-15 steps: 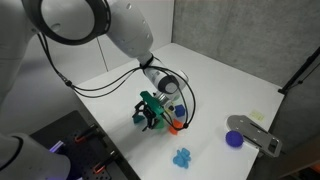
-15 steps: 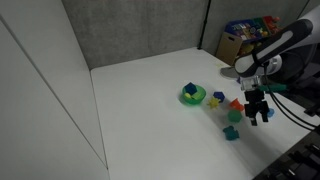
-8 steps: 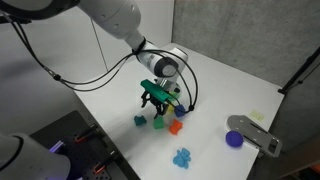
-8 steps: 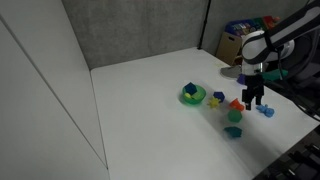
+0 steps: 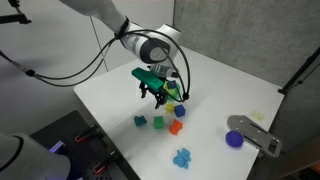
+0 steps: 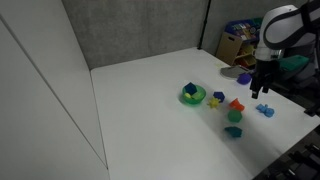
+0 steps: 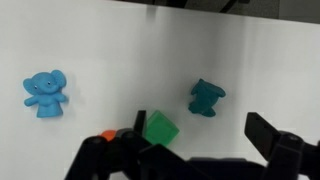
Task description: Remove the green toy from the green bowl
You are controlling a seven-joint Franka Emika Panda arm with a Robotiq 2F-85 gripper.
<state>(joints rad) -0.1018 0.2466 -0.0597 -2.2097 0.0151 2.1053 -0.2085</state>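
Observation:
The green toy (image 5: 140,121), a dark teal block, lies on the white table outside the bowl at the end of a row of blocks. It also shows in the other exterior view (image 6: 231,132) and in the wrist view (image 7: 206,97). The lime-green bowl (image 6: 192,96) stands nearby with a small blue thing in it, and it is partly hidden behind the gripper in an exterior view (image 5: 179,108). My gripper (image 5: 158,97) hangs open and empty well above the blocks. It shows in the other exterior view (image 6: 262,89) and the wrist view (image 7: 200,135).
A light-green cube (image 5: 158,123) and an orange block (image 5: 175,127) lie beside the teal toy. A blue elephant toy (image 5: 181,157) and a purple ball (image 5: 234,139) sit further off. Another small blue block (image 6: 220,96) lies near the bowl.
My gripper has risen beside the teal toy and moved up and away. The teal toy stays on the table.

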